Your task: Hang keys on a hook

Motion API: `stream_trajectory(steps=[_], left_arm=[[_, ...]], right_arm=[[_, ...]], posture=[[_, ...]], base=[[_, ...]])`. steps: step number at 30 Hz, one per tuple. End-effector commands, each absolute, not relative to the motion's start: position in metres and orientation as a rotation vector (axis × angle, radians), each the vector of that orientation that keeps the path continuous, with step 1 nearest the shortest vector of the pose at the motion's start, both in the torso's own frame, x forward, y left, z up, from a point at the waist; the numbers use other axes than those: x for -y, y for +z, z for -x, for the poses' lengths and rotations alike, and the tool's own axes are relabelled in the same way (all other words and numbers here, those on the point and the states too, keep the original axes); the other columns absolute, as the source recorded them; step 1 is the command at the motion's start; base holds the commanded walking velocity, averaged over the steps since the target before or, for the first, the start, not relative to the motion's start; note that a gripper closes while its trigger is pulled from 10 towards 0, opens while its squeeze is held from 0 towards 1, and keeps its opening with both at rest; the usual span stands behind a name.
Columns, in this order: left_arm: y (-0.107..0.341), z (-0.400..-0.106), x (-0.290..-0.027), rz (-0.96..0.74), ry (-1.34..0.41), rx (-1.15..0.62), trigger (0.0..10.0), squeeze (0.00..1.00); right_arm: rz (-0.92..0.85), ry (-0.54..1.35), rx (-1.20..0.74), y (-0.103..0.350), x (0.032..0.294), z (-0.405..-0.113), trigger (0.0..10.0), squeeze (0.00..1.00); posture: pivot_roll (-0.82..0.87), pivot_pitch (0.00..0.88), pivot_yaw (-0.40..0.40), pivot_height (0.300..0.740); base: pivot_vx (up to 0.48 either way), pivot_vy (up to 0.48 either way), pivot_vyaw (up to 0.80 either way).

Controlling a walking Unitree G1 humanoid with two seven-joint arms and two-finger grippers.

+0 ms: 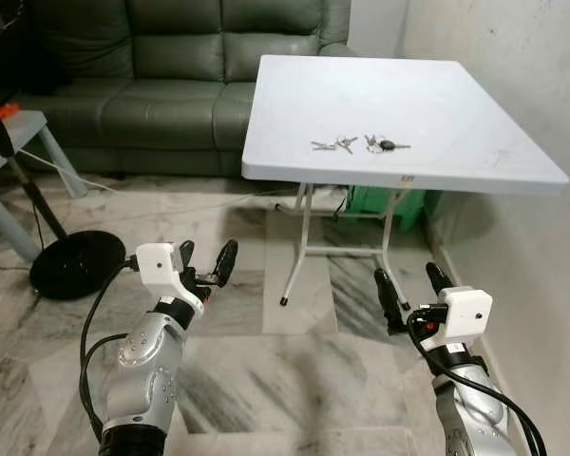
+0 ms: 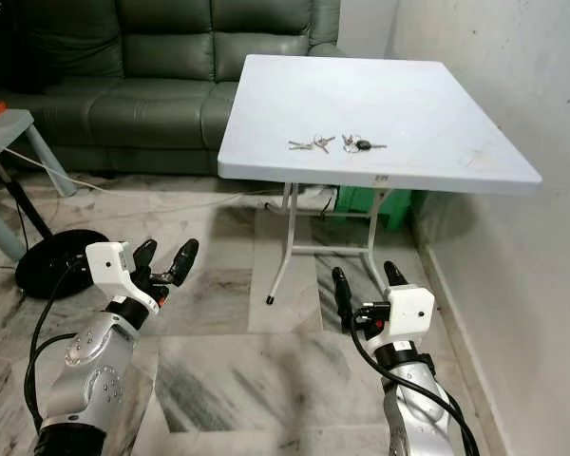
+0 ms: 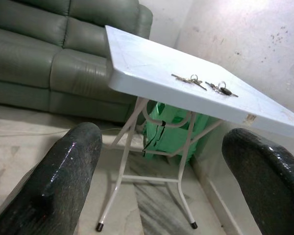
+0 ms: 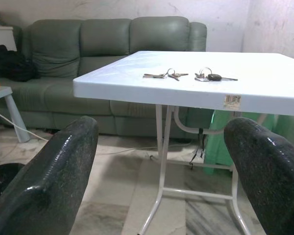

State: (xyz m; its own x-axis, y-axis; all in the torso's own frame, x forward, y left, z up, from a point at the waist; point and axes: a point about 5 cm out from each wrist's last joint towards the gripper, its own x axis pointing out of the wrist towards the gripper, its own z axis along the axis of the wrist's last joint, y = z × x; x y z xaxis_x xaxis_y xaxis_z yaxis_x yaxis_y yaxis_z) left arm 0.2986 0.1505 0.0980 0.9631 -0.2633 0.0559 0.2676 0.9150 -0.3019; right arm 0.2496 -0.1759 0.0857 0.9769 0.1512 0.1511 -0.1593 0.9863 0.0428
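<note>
Left gripper (image 1: 207, 262) is held at about table-top height, well short of the table (image 1: 437, 104), fingers spread apart and holding nothing. Right gripper (image 1: 409, 283) is sitting at about the same height near the wall (image 1: 541, 247), fingers also apart and empty. Both are pointing forward toward the table, with each silver forearm rising from the bottom edge and bending up at the wrist, white camera blocks on top. In the wrist views the black fingers (image 3: 63, 181) and (image 4: 54, 176) are framing the table with a wide gap between them. Two key bunches are lying on the white tabletop near its front edge: keys (image 1: 334, 144) on the left, and just beside them a second bunch (image 1: 384, 144) with a black fob, close together but not touching. Both are well apart from either gripper. Under the table a green bin (image 3: 174, 132) is standing behind the white folding legs (image 1: 304, 242); its contents cannot be made out. A green sofa (image 1: 171, 66) is standing behind the table to the left. A black round fan base (image 1: 76, 261) is resting on the marble floor at far left, next to a small grey stool (image 1: 19, 142).
</note>
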Motion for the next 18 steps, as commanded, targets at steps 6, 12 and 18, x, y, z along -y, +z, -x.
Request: stream_trajectory(steps=[6,12,18], left_arm=[[0.0986,-0.3011,-0.1458,0.312,-0.282,0.001,10.0,0.0],[0.0986,-0.3017,-0.1441,0.314,-0.289,-0.003,10.0,0.0],[0.0984,-0.3024,-0.144,0.307,-0.289,-0.008,10.0,0.0]], right_arm=[[-0.055,0.173,0.164,0.0916,0.1723,-0.2509,10.0,0.0],[-0.054,0.175,0.164,0.0922,0.1715,-0.25,10.0,0.0],[-0.055,0.175,0.166,0.0928,0.1714,-0.2494,10.0,0.0]], posture=[[-0.04,0.009,-0.025,0.74],[-0.04,0.013,-0.024,0.74],[-0.05,0.014,-0.023,0.74]], base=[[0.201,0.0,0.0],[0.04,0.0,0.0],[0.081,0.0,0.0]])
